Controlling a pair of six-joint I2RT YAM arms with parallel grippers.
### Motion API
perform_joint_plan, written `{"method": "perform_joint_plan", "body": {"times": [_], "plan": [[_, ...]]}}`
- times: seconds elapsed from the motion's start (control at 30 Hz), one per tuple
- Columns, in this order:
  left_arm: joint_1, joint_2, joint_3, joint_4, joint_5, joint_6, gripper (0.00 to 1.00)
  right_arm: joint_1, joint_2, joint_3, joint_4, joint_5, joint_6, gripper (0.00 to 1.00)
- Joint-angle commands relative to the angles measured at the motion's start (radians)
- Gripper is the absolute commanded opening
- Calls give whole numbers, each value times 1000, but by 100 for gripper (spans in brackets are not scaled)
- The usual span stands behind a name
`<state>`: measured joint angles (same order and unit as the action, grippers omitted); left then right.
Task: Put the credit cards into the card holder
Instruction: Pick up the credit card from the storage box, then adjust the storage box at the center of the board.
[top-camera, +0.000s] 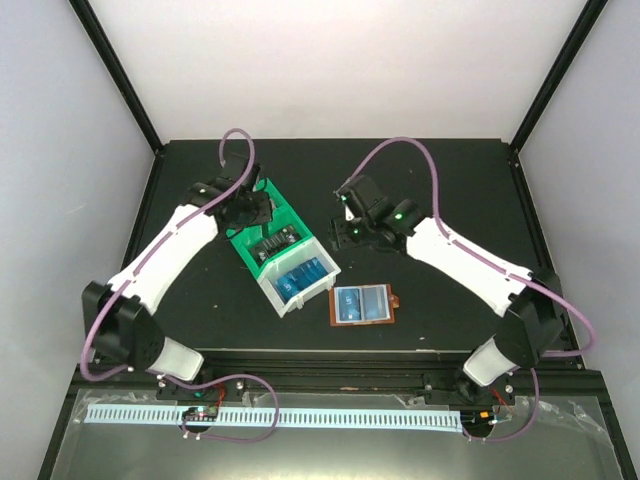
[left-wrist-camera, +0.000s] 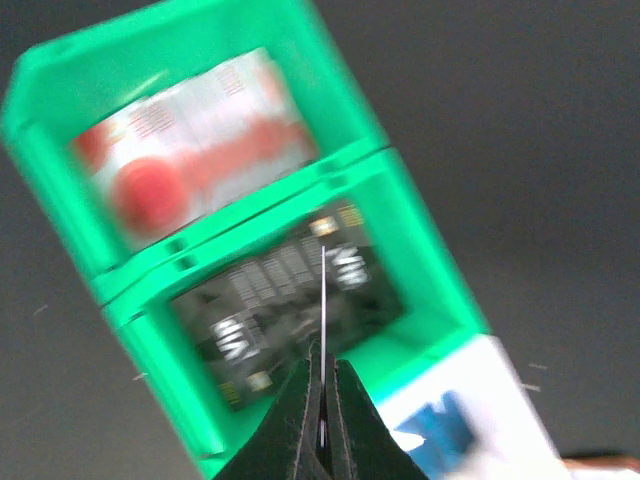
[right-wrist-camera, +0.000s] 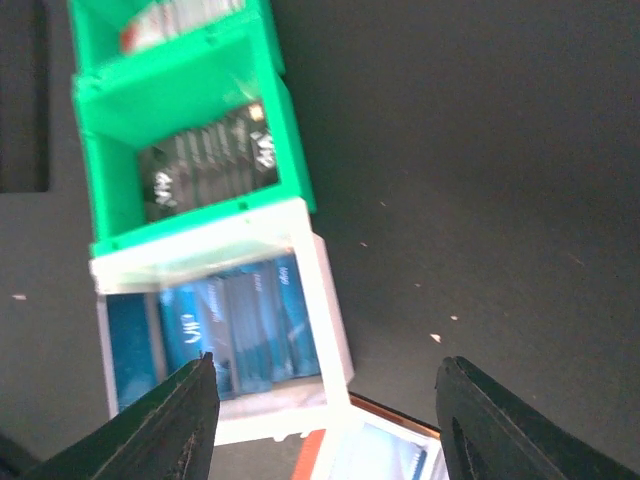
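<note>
My left gripper (left-wrist-camera: 322, 358) is shut on a thin credit card (left-wrist-camera: 323, 290) seen edge-on. It hangs above the green bin's middle compartment, where black cards (left-wrist-camera: 270, 300) lie. Red and white cards (left-wrist-camera: 190, 160) fill the far compartment. Blue cards (right-wrist-camera: 235, 320) sit in the white bin (right-wrist-camera: 330, 300). The brown card holder (top-camera: 363, 304) lies open and flat to the right of that bin, with blue showing in its pockets. My right gripper (right-wrist-camera: 325, 368) is open and empty, hovering over bare table to the right of the bins, beyond the holder.
The green bin (top-camera: 262, 215) and the white bin (top-camera: 318, 262) stand joined in a diagonal row left of centre on the black table (top-camera: 450, 200). Black frame posts rise at the back corners, and a rail runs along the near edge.
</note>
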<state>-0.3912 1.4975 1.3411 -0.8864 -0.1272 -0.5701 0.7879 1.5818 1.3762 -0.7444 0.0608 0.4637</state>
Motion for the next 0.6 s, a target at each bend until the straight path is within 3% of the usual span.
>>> {"method": "perform_joint_plan", "body": {"times": [0.0, 0.1, 0.23, 0.4, 0.57], "plan": [[7, -157, -49, 260, 347, 171, 2, -58, -102, 20, 51, -193, 70, 62], [5, -237, -112, 409, 588, 169, 2, -94, -176, -24, 115, -291, 134, 63], [-9, -311, -237, 566, 785, 66, 1, -114, -312, -156, 218, -349, 221, 70], [-65, -382, -415, 704, 836, -80, 2, -119, -537, -413, 341, -334, 337, 73], [-173, -407, -533, 668, 669, -70, 1, -120, -639, -585, 240, -228, 349, 72]]}}
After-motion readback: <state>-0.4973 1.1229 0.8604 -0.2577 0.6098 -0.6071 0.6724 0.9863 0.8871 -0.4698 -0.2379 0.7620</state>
